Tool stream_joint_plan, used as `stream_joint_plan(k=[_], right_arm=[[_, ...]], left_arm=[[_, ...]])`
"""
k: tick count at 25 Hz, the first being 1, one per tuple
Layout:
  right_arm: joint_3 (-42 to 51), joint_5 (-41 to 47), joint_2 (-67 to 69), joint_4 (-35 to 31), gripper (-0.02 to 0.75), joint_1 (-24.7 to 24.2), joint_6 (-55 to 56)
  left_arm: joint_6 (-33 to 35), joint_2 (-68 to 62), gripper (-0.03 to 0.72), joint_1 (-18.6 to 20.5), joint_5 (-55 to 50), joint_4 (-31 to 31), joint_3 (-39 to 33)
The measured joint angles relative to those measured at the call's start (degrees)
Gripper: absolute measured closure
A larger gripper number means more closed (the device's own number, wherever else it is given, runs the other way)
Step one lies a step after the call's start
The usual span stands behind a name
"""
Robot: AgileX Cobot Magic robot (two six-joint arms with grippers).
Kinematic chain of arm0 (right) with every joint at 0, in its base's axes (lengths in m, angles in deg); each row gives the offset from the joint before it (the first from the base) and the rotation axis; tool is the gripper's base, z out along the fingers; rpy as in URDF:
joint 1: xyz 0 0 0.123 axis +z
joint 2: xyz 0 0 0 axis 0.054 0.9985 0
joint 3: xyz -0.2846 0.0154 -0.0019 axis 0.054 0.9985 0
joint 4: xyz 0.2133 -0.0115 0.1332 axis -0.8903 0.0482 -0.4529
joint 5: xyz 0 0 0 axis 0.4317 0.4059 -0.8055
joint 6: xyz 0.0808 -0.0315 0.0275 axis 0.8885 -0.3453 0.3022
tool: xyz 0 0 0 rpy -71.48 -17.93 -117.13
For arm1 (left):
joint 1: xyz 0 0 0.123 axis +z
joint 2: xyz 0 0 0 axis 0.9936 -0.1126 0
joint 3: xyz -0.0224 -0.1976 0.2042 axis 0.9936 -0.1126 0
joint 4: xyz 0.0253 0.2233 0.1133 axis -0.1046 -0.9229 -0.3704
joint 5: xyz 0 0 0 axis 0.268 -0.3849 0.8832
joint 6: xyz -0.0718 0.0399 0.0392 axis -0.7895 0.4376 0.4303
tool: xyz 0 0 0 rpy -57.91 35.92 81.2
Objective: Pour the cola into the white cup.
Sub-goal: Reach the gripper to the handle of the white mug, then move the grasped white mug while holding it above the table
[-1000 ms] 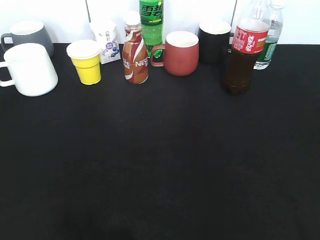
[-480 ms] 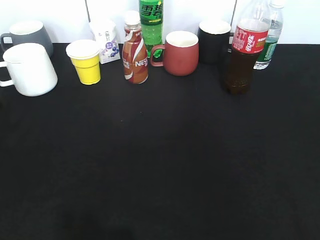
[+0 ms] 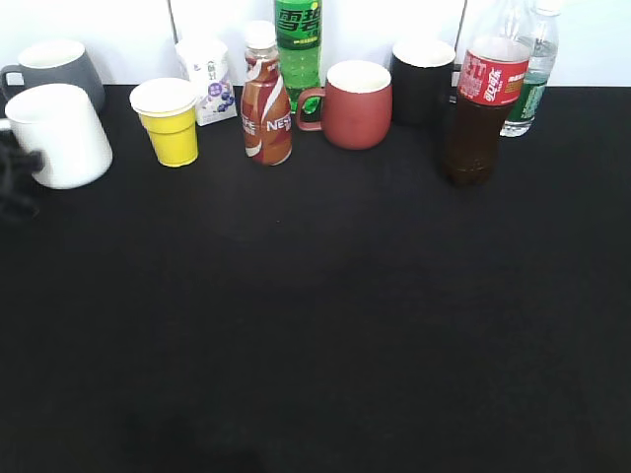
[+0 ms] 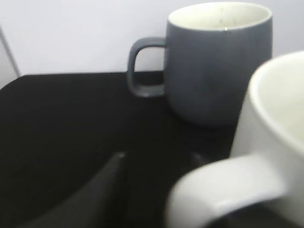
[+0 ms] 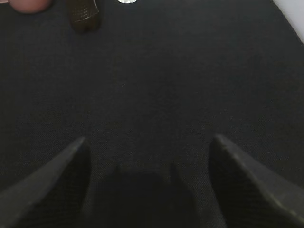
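Observation:
The white cup (image 3: 64, 133) stands at the table's far left, its handle pointing left. My left gripper (image 3: 15, 177) shows as a dark blur at the left edge, over that handle. In the left wrist view the left gripper (image 4: 159, 159) is closing, and the white cup (image 4: 275, 142) fills the right side, its handle low and right, overlapping my right finger. The cola (image 3: 480, 108) stands upright at the back right, capped end out of frame. My right gripper (image 5: 150, 138) is open and empty over bare black cloth, with the cola's base (image 5: 84, 16) far ahead.
A grey mug (image 3: 54, 67) stands just behind the white cup, also seen in the left wrist view (image 4: 218, 61). Along the back are a yellow cup (image 3: 170, 123), a Nescafe bottle (image 3: 266, 103), a green soda bottle (image 3: 299, 44), a red mug (image 3: 355, 103), a black mug (image 3: 422, 81) and a clear bottle (image 3: 532, 69).
My left gripper has come into the exterior view at the left edge and now covers the white cup's handle. The cola and other objects have not moved.

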Motion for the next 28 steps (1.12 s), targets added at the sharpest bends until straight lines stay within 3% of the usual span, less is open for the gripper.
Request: stream_joint_plan(k=[2, 3, 9, 13, 15, 16, 20, 21, 23, 25, 28], right_arm=[[0.0, 0.0, 0.0, 0.0, 0.152, 0.0, 0.0], [0.0, 0.0, 0.0, 0.0, 0.152, 0.0, 0.0], [0.0, 0.0, 0.0, 0.0, 0.152, 0.0, 0.0], [0.0, 0.0, 0.0, 0.0, 0.152, 0.0, 0.0], [-0.36, -1.05, 0.0, -0.65, 0.152, 0.0, 0.0], [-0.99, -5.01, 0.0, -0.65, 0.152, 0.0, 0.0], [2.76, -34.32, 10.38, -0.65, 0.152, 0.0, 0.0], [5.88, -43.32, 15.44, -0.65, 0.152, 0.0, 0.0], [11.74, -65.87, 26.86, -0.65, 0.152, 0.0, 0.0], [15.83, -84.48, 41.15, -0.65, 0.152, 0.0, 0.49], [16.81, -106.69, 65.5, 1.58, 0.152, 0.0, 1.56]], left_arm=[[0.0, -0.54, 0.53, 0.0, -0.86, -0.55, 1.59], [0.0, -0.54, 0.633, 0.0, -0.93, -0.85, 1.78], [0.38, 0.85, 0.642, 0.0, -0.48, -1.56, 0.8], [0.17, 9.52, 0.645, -0.24, 3.35, -2.1, -11.39], [-0.23, 14.76, 0.645, -2.2, 3.82, -2.51, -16.93], [-0.23, 16.05, 0.645, -2.94, 3.95, -2.64, -18.05], [-0.39, 22.88, 0.645, -12.72, 4.03, -2.82, -25.58], [-0.39, 23.06, 0.646, -17.64, 4.1, -3.01, -26.36], [-0.39, 23.06, 0.646, -22.73, 4.19, -3.19, -26.55], [-0.39, 23.06, 0.646, -25.53, 4.34, -3.26, -26.55], [-0.39, 23.06, 0.646, -26.19, 6.36, -3.32, -26.55]])
